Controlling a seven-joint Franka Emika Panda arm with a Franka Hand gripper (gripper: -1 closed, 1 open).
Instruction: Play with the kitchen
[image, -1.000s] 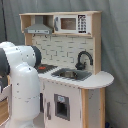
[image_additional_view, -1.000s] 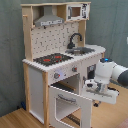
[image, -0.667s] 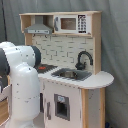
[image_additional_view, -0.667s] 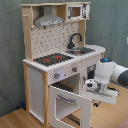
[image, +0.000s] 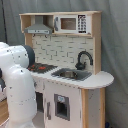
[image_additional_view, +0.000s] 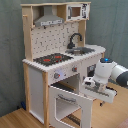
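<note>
Second exterior view has the kitchen standing on a wooden floor against a grey-green backdrop, filling most of the shot. Its oven door hangs open, swung out toward the camera, window and all. Up top there's the black-red hob on the second exterior view's left of the counter, then the sink with the black faucet behind it. Hood sits above the hob, microwave in the upper corner next to it. A couple of knobs show on the front panel just above the open door.

The arm comes in from the second exterior view's right, and the gripper sits right at the far edge of the open oven door. Honestly can't tell whether the claw is apart or together, and can't tell if it's actually touching the door either.

First exterior view looks from the other side: the arm's big white body blocks the first exterior view's left, the kitchen stands behind it, and the gripper is hidden.
</note>
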